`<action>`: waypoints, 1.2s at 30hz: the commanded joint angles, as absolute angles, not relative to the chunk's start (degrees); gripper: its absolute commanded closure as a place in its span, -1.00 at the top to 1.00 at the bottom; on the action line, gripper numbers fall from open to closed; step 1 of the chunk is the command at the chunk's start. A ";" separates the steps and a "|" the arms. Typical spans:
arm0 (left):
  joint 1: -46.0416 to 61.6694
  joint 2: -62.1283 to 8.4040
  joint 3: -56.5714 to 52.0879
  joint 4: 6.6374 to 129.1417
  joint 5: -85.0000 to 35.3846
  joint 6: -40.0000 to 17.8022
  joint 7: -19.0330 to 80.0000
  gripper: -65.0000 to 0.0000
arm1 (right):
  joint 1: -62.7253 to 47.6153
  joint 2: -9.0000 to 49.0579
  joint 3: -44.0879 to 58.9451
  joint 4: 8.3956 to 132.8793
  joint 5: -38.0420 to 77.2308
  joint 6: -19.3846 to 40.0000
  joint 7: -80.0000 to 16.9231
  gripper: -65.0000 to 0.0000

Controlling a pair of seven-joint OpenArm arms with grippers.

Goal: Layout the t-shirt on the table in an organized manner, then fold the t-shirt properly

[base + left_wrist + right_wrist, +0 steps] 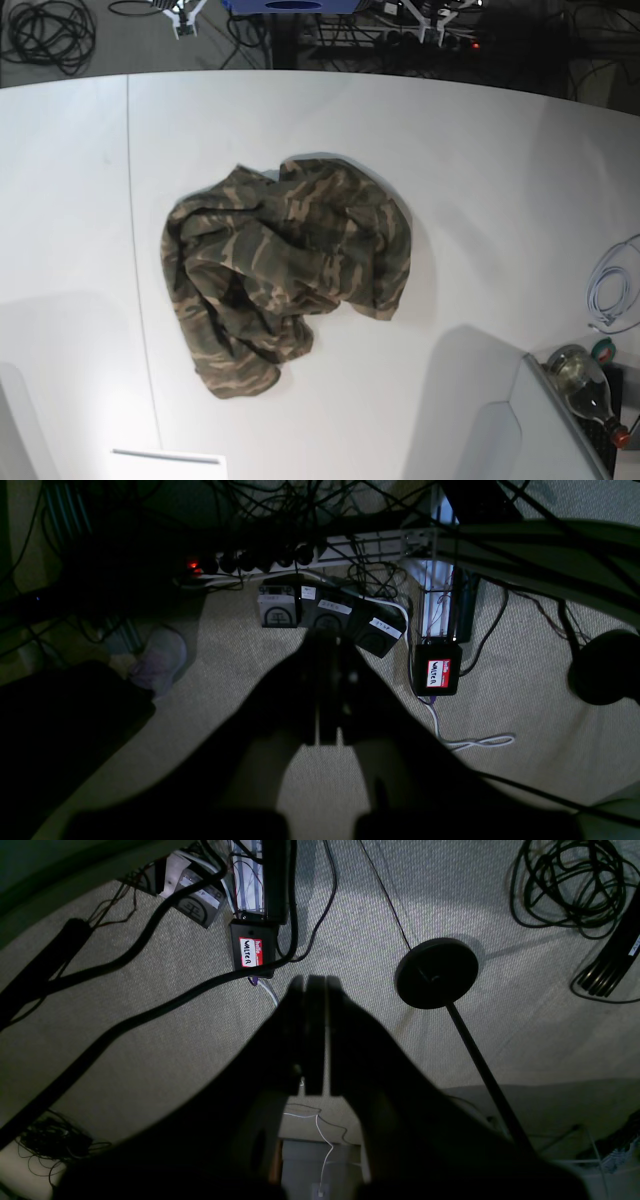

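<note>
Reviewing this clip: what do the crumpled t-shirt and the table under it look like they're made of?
The t-shirt: soft woven or knit cloth, matte, in olive, brown and tan camouflage; it lies bunched in loose folds and creases, as only limp fabric would. The table: a hard, smooth white top, probably laminate or painted board; it shows soft, even shading, a faint sheen and one thin dark seam line at the left.

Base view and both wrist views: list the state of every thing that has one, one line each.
t-shirt: crumpled in a heap, not laid out, not folded.
table: bears the shirt near its middle.
left gripper: jaws shut, empty, hanging over the carpet.
right gripper: jaws shut, empty, over the carpet.
white cable: coiled loosely at the table's edge.
</note>
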State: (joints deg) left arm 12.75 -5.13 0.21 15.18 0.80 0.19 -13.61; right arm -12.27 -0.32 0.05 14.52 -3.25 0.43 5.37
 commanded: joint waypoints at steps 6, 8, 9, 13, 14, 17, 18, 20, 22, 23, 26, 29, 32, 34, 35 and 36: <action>16.40 -7.34 0.13 16.04 0.66 0.40 -14.55 -1.00 | -17.89 -0.31 0.40 19.74 -3.12 -0.13 3.47 -1.00; 19.12 -9.01 0.22 20.97 0.22 0.31 -14.55 -1.00 | -22.29 -0.31 1.54 28.18 -3.12 -0.13 -0.48 -1.00; 21.41 -9.54 0.13 24.40 0.13 0.31 -14.55 -1.00 | -25.10 -0.40 3.12 33.54 -3.12 -0.13 -2.59 -1.00; 30.64 -11.82 -0.48 41.63 0.04 0.31 -14.02 -1.00 | -35.03 -0.75 6.81 55.16 -3.21 -0.13 -9.54 -1.00; 32.84 -12.00 -0.48 46.02 0.04 0.31 -14.02 -1.00 | -37.14 -0.75 7.08 60.00 -3.21 -0.13 -11.56 -1.00; 39.08 -13.67 -0.48 56.66 0.04 0.31 -13.93 -1.00 | -41.89 -0.75 7.87 70.11 -3.21 -0.13 -16.84 -1.00; 40.75 -14.29 -0.48 60.00 0.04 0.31 -13.93 -1.00 | -43.21 -0.75 7.87 72.92 -3.12 -0.13 -17.80 -1.00; 43.91 -16.04 -0.57 65.98 -0.04 0.31 -13.93 -1.00 | -45.58 -0.75 7.87 77.49 -3.12 -0.13 -18.51 -1.00; 46.81 -17.45 -0.66 72.92 -0.13 0.31 -13.93 -1.00 | -47.87 -0.75 7.96 82.59 -3.12 -0.13 -18.59 -1.00; 48.31 -18.07 -0.66 76.70 -0.75 0.31 -13.93 -1.00 | -48.92 -0.75 7.96 85.41 -3.12 -0.13 -18.59 -1.00; 51.91 -20.09 -0.66 86.99 -6.37 0.31 -13.85 -1.00 | -51.12 -0.75 7.96 92.70 -3.12 -0.13 -18.59 -1.00; 52.62 -21.85 -0.57 95.96 -14.02 0.31 -10.24 -1.00 | -51.74 -0.75 7.96 99.21 -3.12 -0.13 -18.59 -1.00; 49.10 -22.99 -0.57 102.02 -20.35 0.31 -2.51 -1.00 | -50.24 -0.75 7.96 104.22 -3.12 -0.13 -18.59 -0.99; 45.49 -22.55 -0.57 104.13 -22.99 0.31 3.65 -1.00 | -47.78 -0.75 7.87 106.77 -1.80 -0.04 -18.59 -0.98; 43.47 -22.46 -0.48 104.40 -23.87 0.31 6.37 -1.00 | -46.64 -0.75 7.87 107.65 0.13 -0.04 -18.59 -0.97; 41.71 -22.37 -0.40 104.40 -24.57 0.31 9.19 -1.00 | -45.32 -0.75 7.96 108.44 2.33 -0.04 -18.59 -0.97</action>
State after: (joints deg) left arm 40.60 -22.04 -0.23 103.74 -24.51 0.19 10.13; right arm -44.23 -0.93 7.77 107.59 2.96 0.08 -19.31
